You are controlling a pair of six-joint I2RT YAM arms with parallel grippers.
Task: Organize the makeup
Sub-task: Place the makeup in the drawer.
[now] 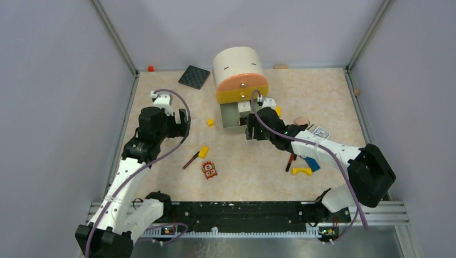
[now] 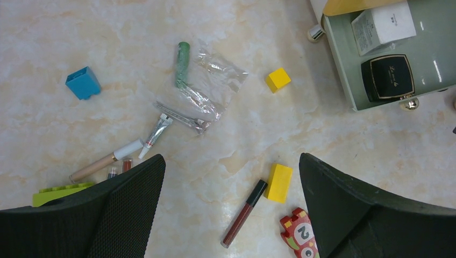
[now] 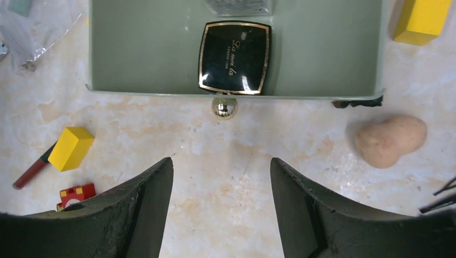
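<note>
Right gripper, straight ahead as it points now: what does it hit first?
Likely the knob, dead ahead of the open right gripper, with the drawer front just behind it. Depth is unclear; the tabletop could come first.

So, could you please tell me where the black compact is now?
In the right wrist view, the black compact lies flat in the open green drawer, just behind its round knob; the white box sits beside it.

left fingers (image 2: 121,212) spread wide | right fingers (image 3: 137,212) apart, pointing down
</note>
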